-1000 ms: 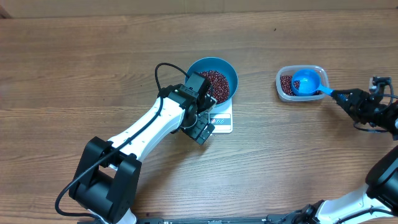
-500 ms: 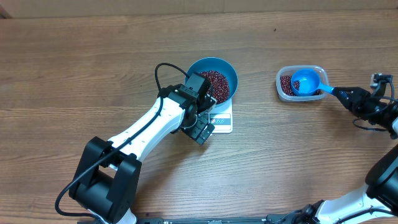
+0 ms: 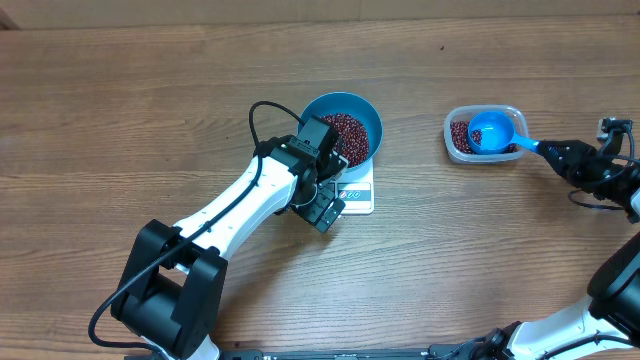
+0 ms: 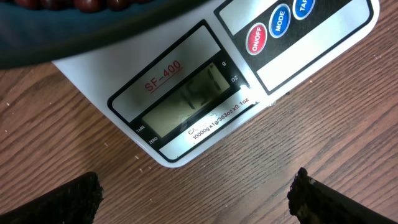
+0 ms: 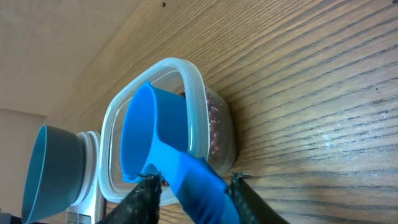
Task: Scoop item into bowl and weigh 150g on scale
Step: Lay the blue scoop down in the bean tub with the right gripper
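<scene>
Atop the scale (image 3: 358, 196), a blue bowl (image 3: 373, 126) holds red-brown beans (image 3: 345, 131).

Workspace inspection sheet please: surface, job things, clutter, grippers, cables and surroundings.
Surface: wooden table, plain wood grain.
Job's things: blue bowl sits on the white scale with beans inside; the scale's display is unreadable. More beans lie in the clear tub, with the blue scoop resting in it.
Clutter: one dark speck near the table's far edge.
Grippers: left gripper open, hovering over the scale's front; right gripper has its jaws either side of the scoop's handle, grip uncertain.
Cables: black cable loops off the left arm beside the bowl.
Surroundings: nothing seen.
</scene>
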Available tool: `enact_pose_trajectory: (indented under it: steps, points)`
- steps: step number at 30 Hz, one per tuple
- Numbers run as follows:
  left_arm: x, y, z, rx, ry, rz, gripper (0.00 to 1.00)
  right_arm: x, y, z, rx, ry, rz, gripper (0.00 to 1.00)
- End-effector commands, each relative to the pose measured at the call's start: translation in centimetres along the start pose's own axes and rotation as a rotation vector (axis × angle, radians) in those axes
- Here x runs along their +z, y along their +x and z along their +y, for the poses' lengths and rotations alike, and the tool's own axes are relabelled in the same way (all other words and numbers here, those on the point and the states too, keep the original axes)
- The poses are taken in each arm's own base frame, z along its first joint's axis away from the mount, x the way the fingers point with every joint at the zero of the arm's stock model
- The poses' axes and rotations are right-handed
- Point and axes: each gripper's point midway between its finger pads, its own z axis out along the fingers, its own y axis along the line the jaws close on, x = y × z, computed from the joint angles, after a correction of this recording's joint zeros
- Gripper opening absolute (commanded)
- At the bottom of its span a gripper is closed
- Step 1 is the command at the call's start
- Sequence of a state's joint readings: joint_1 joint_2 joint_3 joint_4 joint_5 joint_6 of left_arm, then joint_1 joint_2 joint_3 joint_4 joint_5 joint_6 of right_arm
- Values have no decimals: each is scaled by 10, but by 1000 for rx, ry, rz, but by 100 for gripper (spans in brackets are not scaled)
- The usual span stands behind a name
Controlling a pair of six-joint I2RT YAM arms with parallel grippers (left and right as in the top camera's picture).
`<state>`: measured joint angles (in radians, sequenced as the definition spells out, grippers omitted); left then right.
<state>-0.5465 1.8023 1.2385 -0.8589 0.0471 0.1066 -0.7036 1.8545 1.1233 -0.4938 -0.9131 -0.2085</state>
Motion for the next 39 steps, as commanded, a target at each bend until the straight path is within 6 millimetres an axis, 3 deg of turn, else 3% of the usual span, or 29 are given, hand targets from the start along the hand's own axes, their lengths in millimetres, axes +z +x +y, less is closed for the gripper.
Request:
enact_pose_trajectory:
  steps: [1,7,13,15,17,20,23,30,39]
  points:
    - [2,2,0,-7,-5,7,100,2,2,0,-2,-3,4,33]
    - [2,2,0,-7,-5,7,100,2,-1,1,-14,-9,-6,12]
    - [2,2,0,-7,-5,7,100,2,-1,1,-16,-8,-8,19]
    - [2,2,0,-7,-5,7,99,2,-1,1,-16,-8,-8,14]
    - [2,2,0,-7,-5,7,100,2,-1,1,-16,-9,-8,4]
    - [2,2,0,-7,-5,7,100,1,-3,2,-20,-9,-11,4]
    - [2,2,0,-7,-5,7,99,-3,-11,12,-32,-40,-23,4]
    - [2,2,0,-7,-5,7,100,-26,-30,58,-144,-72,-68,4]
    - [2,2,0,-7,-5,7,100,-41,-25,88,-256,145,-34,4]
